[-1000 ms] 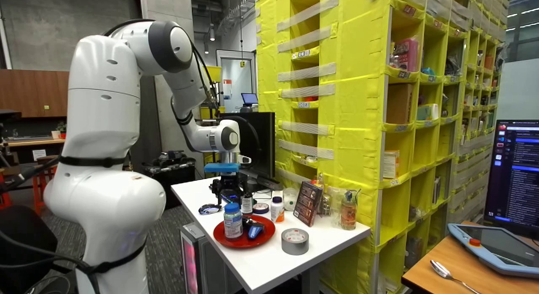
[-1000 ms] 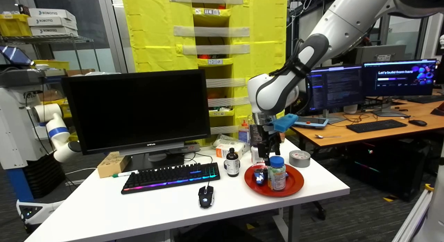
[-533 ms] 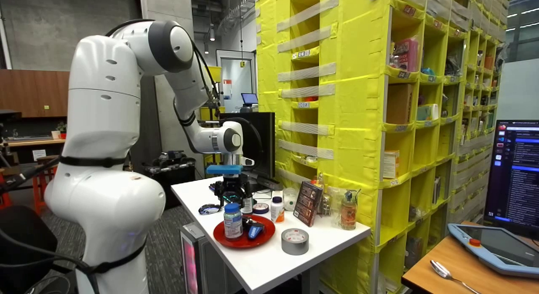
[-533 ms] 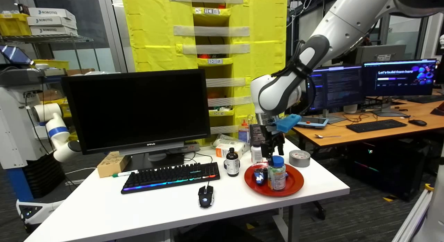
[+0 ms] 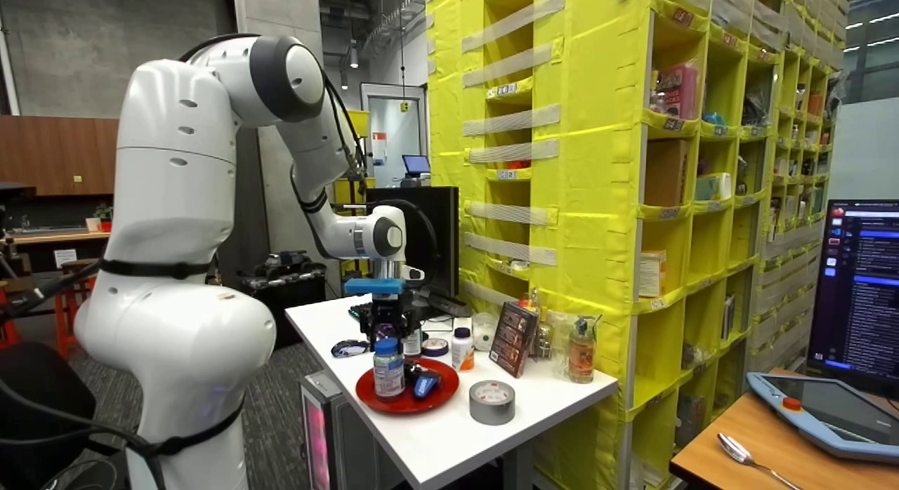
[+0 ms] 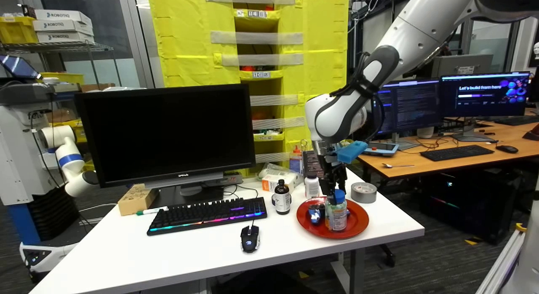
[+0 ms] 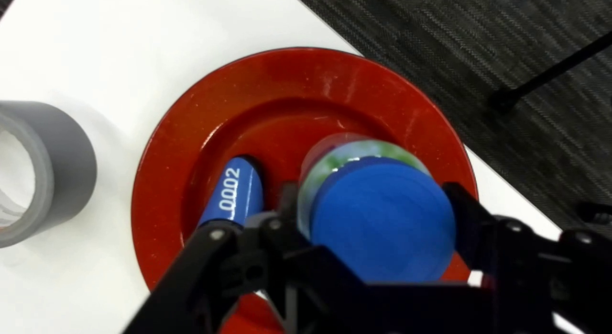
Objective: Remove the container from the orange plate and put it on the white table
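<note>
The container is a clear jar with a blue lid, standing upright on the orange plate in both exterior views (image 5: 388,379) (image 6: 337,218). Its lid (image 7: 382,224) fills the middle of the wrist view. The plate is orange and round (image 5: 449,388) (image 6: 360,220) (image 7: 296,75), near the edge of the white table (image 5: 449,448) (image 6: 168,260) (image 7: 95,47). My gripper (image 5: 386,339) (image 6: 334,197) (image 7: 370,200) is open, pointing down at the jar's top. One finger is on each side of the lid. A small gap shows beside the left finger; contact on the right cannot be told.
A blue and black object (image 5: 425,386) (image 7: 234,195) lies on the plate beside the jar. A grey tape roll (image 5: 491,402) (image 7: 62,166), white bottle (image 5: 462,349), dark bottle (image 6: 281,197), mouse (image 6: 250,239), keyboard (image 6: 210,216) and monitor (image 6: 168,136) stand around.
My gripper has moved slightly sideways over the jar and then down, so its fingers are now beside the lid. The jar and plate have not moved.
</note>
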Tool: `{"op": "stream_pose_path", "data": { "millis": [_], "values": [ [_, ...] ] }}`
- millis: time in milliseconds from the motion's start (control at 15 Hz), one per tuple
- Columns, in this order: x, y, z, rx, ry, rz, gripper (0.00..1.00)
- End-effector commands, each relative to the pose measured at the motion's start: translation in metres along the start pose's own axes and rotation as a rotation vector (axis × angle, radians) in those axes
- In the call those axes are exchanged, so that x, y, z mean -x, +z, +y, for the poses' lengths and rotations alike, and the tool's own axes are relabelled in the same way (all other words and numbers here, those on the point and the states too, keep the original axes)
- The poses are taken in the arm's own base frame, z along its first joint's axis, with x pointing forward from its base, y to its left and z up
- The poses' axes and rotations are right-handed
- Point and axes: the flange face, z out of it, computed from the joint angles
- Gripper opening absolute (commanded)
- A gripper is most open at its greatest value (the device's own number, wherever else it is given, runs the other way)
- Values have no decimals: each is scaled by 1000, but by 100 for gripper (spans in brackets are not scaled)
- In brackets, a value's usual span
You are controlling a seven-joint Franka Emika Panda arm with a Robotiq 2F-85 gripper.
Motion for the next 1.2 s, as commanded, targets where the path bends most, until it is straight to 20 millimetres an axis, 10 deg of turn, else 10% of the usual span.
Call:
{"op": "stream_pose_path", "data": {
  "millis": [0,467,1133],
  "values": [
    [2,2,-3,20,-19,-5,44],
    [4,-21,-7,68,-50,-5,41],
    [18,-155,-45,254,-206,103,41]
  ]
}}
